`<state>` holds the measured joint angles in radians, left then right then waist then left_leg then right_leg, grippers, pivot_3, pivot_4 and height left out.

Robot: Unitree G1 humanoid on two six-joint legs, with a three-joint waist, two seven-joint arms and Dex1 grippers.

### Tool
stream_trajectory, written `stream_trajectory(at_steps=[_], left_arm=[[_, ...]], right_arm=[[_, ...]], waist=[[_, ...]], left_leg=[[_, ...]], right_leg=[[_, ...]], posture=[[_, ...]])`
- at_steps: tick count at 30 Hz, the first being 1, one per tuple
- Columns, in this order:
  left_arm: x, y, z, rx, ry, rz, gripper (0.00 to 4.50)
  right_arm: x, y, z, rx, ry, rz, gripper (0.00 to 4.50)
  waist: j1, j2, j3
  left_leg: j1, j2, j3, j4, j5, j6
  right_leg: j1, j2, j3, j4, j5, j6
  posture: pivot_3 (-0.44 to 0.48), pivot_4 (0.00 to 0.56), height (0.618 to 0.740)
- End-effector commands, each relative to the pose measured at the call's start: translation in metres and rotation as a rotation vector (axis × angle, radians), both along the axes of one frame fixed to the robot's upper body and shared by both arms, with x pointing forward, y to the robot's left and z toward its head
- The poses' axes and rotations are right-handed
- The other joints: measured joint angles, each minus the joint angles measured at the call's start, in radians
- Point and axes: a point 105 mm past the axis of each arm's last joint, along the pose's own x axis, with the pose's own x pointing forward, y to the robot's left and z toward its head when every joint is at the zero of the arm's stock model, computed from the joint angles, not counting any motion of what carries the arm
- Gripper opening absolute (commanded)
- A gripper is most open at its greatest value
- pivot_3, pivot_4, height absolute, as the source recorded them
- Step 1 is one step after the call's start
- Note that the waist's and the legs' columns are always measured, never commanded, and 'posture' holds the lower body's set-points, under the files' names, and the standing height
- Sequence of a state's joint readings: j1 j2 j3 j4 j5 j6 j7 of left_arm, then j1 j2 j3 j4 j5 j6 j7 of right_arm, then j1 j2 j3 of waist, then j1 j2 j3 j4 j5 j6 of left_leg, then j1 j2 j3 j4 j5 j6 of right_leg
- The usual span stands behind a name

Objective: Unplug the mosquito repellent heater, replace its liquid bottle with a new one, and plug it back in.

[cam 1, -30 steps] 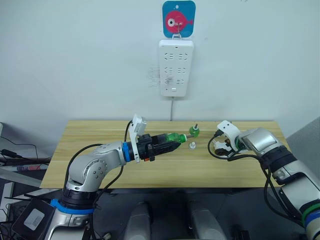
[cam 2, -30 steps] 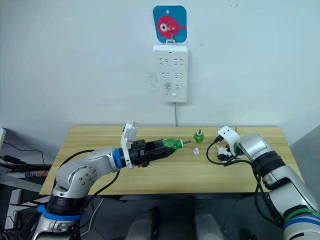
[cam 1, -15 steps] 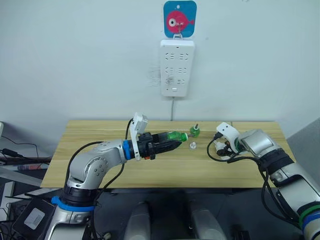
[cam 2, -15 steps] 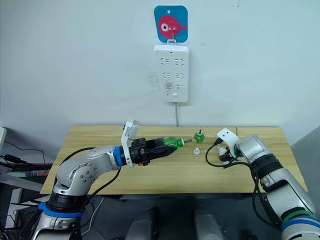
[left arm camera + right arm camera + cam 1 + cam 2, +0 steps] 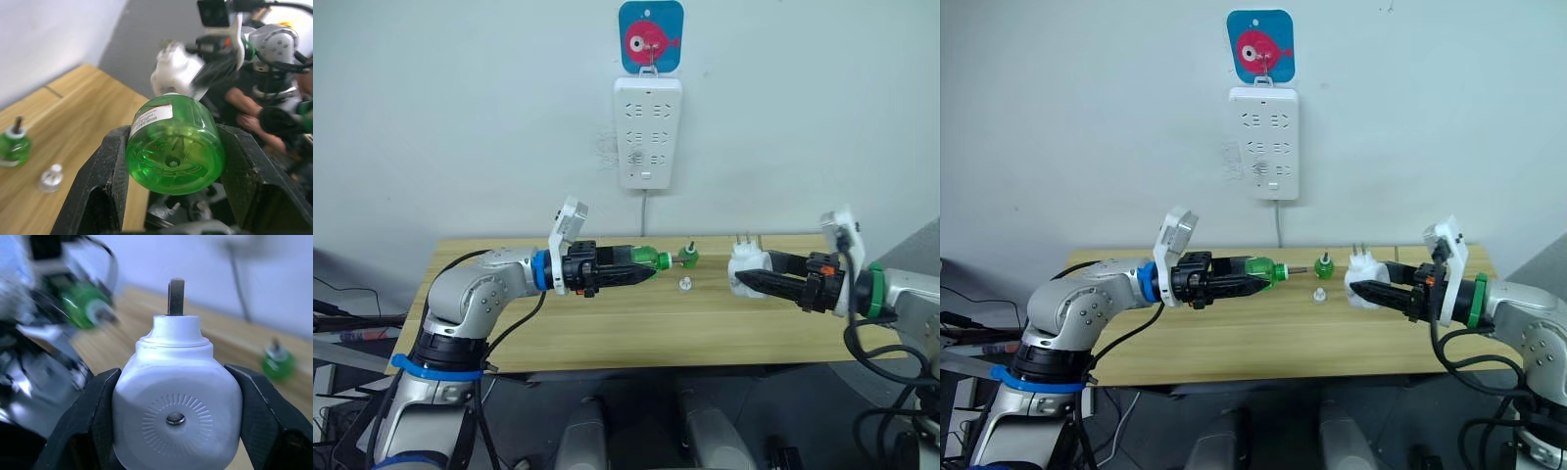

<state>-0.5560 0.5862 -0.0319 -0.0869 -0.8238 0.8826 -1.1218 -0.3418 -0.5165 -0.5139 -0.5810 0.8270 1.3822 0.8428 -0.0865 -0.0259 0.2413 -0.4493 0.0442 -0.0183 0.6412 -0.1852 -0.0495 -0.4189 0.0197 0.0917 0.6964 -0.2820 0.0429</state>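
Wooden table (image 5: 607, 323), green bottle (image 5: 688, 257) and small cap (image 5: 685, 285) between hands

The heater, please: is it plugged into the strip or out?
Out: the right gripper holds the heater over the table, prongs up, away from the strip.

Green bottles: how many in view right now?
2. One green bottle lies sideways in the left gripper, above the table. The other green bottle stands upright on the table near its back edge, beside a small white cap.
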Motion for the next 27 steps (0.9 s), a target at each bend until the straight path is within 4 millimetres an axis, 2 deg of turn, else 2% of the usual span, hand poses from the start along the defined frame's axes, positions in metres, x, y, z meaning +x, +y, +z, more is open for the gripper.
stream_trajectory(at_steps=[1,5,10,27], left_arm=[[-0.009,-0.002,0.024,-0.061,-0.026,-0.073,2.28],[-0.015,-0.005,0.036,-0.079,-0.026,-0.115,2.28],[-0.019,-0.005,0.039,-0.083,-0.023,-0.127,2.28],[-0.024,-0.012,0.031,-0.061,-0.034,-0.157,2.28]], right_arm=[[-0.015,0.017,0.026,0.107,-0.103,0.08,2.94],[-0.02,0.028,0.032,0.173,-0.108,0.127,2.94],[-0.019,0.033,0.035,0.196,-0.099,0.141,2.94],[-0.02,0.046,0.031,0.194,-0.062,0.166,2.94]], waist=[[-0.002,0.0,0.0],[-0.002,0.001,0.0],[-0.002,0.001,-0.001],[0.0,0.0,-0.003]], left_leg=[[0.0,0.0,0.0,0.0,0.0,0.0],[-0.001,0.0,0.0,0.0,0.0,0.0],[-0.001,0.0,0.0,0.0,0.0,0.0],[-0.001,0.0,0.0,0.0,0.0,0.0]], right_leg=[[0.0,0.0,0.0,0.0,0.0,0.0],[-0.001,0.0,0.0,0.0,0.0,0.0],[-0.001,-0.001,0.0,0.0,0.0,0.0],[-0.001,-0.001,0.0,0.0,0.0,0.0]], posture=[[-0.122,0.169,0.74],[-0.113,0.164,0.74],[-0.093,0.156,0.74],[-0.09,0.155,0.74]])
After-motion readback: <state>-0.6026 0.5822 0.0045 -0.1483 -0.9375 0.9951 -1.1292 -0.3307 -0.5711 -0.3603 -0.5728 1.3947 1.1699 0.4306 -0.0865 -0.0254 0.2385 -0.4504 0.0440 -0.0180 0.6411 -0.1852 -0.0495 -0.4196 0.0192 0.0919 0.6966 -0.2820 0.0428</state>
